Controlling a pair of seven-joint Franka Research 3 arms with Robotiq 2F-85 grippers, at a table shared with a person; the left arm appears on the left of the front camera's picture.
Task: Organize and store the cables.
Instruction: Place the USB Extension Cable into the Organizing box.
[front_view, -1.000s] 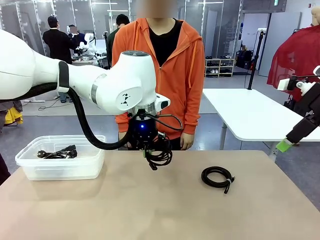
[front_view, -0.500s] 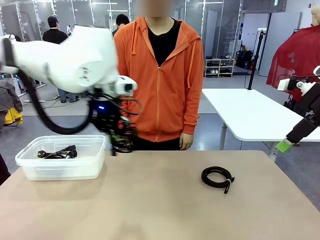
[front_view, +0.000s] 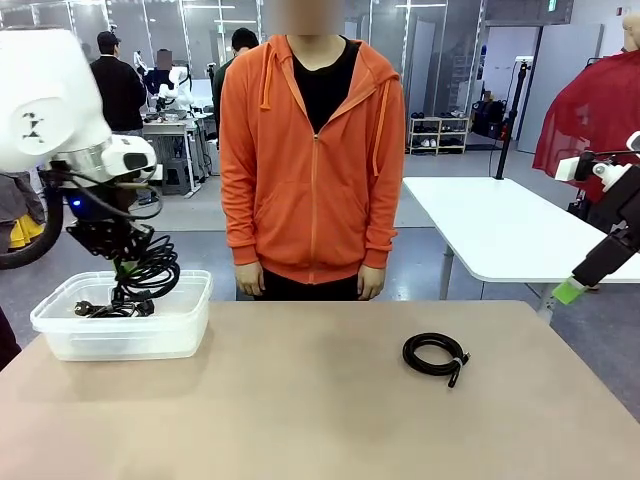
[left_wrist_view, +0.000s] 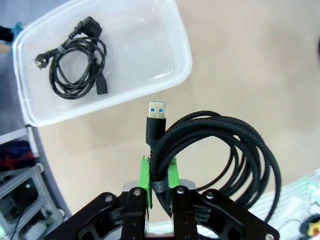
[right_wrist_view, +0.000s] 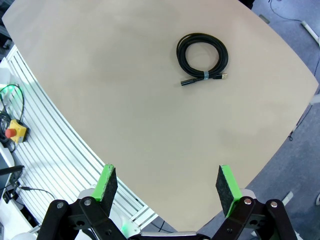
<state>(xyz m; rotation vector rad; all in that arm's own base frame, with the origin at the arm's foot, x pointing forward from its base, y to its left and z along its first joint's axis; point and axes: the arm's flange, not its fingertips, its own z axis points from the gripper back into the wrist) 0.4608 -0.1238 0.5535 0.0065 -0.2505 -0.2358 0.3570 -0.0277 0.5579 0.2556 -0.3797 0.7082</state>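
Observation:
My left gripper (front_view: 128, 268) hangs near the clear plastic bin (front_view: 190, 318) at the table's left, shut on a coiled black braided cable (front_view: 150, 272). In the left wrist view that cable (left_wrist_view: 220, 150) sits pinched between the green pads of the left gripper (left_wrist_view: 159, 176), its USB plug pointing up toward the bin (left_wrist_view: 182, 65). A second coiled black cable (left_wrist_view: 75, 62) with a power plug lies inside the bin (front_view: 118, 306). A third coiled cable (front_view: 434, 355) rests on the table at right of centre (right_wrist_view: 202, 59). My right gripper (right_wrist_view: 166, 184) is open high above the table; its green fingertip (front_view: 568, 291) shows at the right edge.
A person in an orange hoodie (front_view: 312, 160) stands at the far edge, hands down at the sides. A white table (front_view: 500, 225) stands behind on the right. The tan tabletop (front_view: 300, 400) is bare in the middle and front.
My left arm has swung from the table's middle to the left, carrying the coiled cable to a spot near the bin. The right arm and the other cables have not moved.

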